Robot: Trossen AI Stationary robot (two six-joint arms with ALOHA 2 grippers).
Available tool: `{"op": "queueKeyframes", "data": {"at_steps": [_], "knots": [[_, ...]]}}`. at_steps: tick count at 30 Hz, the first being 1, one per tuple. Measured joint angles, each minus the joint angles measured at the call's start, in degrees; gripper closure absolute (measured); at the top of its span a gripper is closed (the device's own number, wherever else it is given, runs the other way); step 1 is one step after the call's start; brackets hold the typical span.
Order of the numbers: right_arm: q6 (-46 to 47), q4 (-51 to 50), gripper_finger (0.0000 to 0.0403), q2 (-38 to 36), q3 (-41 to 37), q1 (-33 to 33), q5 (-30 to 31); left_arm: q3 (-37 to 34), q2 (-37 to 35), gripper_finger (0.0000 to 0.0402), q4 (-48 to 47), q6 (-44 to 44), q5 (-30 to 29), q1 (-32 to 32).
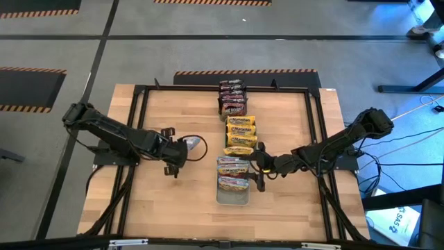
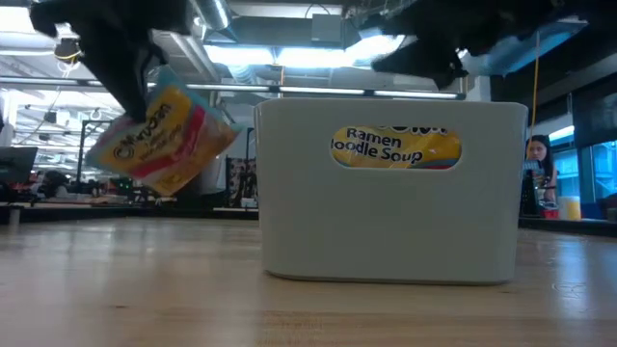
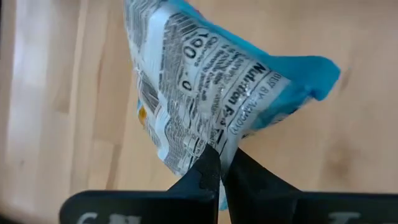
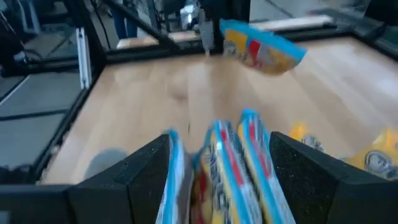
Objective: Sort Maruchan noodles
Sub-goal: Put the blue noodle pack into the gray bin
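While pinched by the left gripper, one packet hangs (above table).

A pale tray stands on the wooden table; a person sits beyond.

A light wooden desk is seen from above, bordered by a black metal frame. Grey floor surrounds it, crossed by dark lines and marked with orange-and-black striped tape. At the right edge of the high view, cables are laid across the floor in bluish light. In the low view, ceiling ducts and bright strip lights are shown at the top of the frame, and a seated person is visible at the right, beside windows.
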Motion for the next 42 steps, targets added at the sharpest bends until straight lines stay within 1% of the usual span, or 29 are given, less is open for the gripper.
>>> {"op": "queueKeyframes", "data": {"at_steps": [3,5,8,12,19,22,25,29,38,40,42], "knots": [[-3.36,0.59,0.0141,1.37,2.56,-1.04,-0.26,0.15,-1.49,0.0401,2.42,2.26,2.61,-0.27],[-6.52,0.09,0.0141,2.97,4.8,-2.08,-1.56,0.15,-2.34,0.0401,4.68,3.85,4.29,-0.27],[-12.15,-3.99,0.0141,5.48,9.68,-4.23,-3.2,0.15,-3.03,0.0401,8.07,6.23,6.61,-0.23],[-19.4,-12.64,0.0141,10.47,18.59,-7.15,-4.17,0.15,-3.09,0.0401,9.87,8.01,6.83,-0.27],[-27.72,-29.02,0.0141,20.51,36.12,-12.03,-9.17,0.15,-3.09,0.0401,10.74,9.04,6.25,-0.16],[-30.07,-32.4,0.0141,24.7,42.09,-13.67,-12.49,0.15,-3.17,0.0401,11.27,10.04,5.47,-0.14],[-31.81,-33.66,0.0141,28.34,46.12,-14.9,-14.96,0.15,-3.16,0.0401,12.11,10.44,5.08,-0.13],[-33.6,-33.76,0.0141,31.05,48.87,-15.92,-15.22,0.15,-3.14,0.0401,12.37,10.95,5.13,-0.14],[-34.95,-33.33,0.0141,34.3,49.42,-16.84,-16.31,0.15,-3.13,0.0401,12.67,11.81,5.1,-0.12],[-34.95,-33.17,0.0148,34.82,49.42,-16.83,-16.38,0.15,-3.13,0.0401,13.01,11.95,5.07,-0.12],[-34.95,-33.21,0.0168,35.09,49.42,-16.82,-16.3,0.15,-3.14,0.0401,13.29,12.25,4.86,-0.14]]}}
